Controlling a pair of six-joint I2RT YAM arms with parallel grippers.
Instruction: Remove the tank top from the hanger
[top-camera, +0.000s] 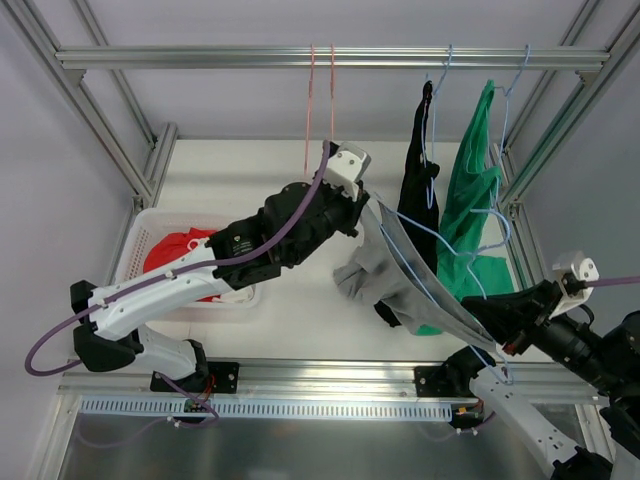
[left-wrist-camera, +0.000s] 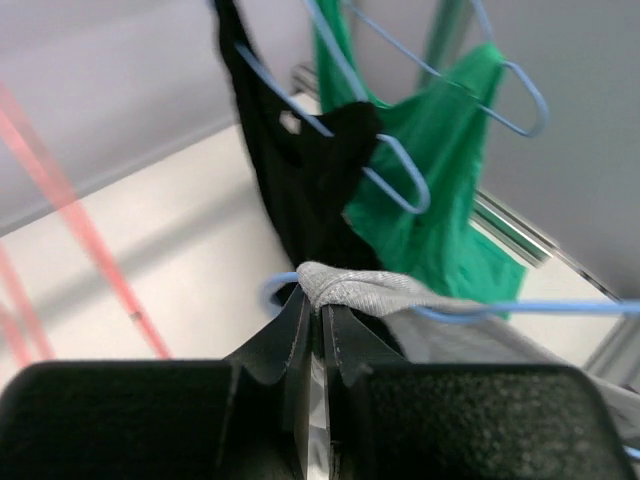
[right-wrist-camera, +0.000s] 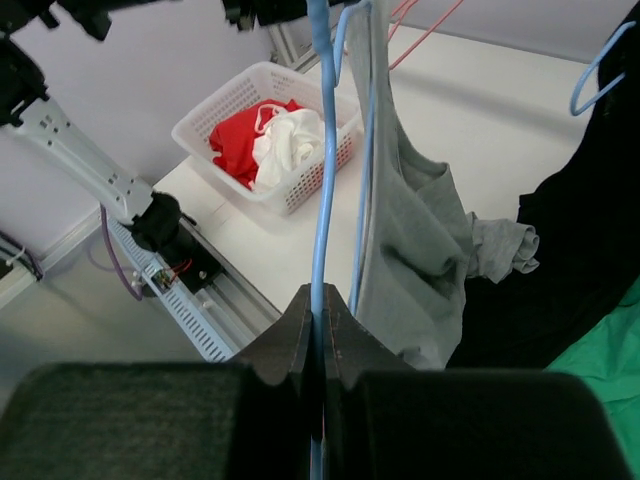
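A grey tank top (top-camera: 395, 285) hangs on a blue hanger (top-camera: 425, 290) held slantwise in the air between my arms. My left gripper (top-camera: 362, 205) is shut on the grey strap (left-wrist-camera: 345, 285) at the hanger's upper end. My right gripper (top-camera: 500, 335) is shut on the blue hanger wire (right-wrist-camera: 322, 210) at the lower end. In the right wrist view the grey tank top (right-wrist-camera: 410, 230) droops to the right of the wire.
A black top (top-camera: 418, 175) and a green top (top-camera: 470, 215) hang on blue hangers from the rail (top-camera: 300, 58) at the back right. A pink hanger (top-camera: 318, 100) hangs empty. A white basket (top-camera: 150, 245) with red and white clothes stands at the left.
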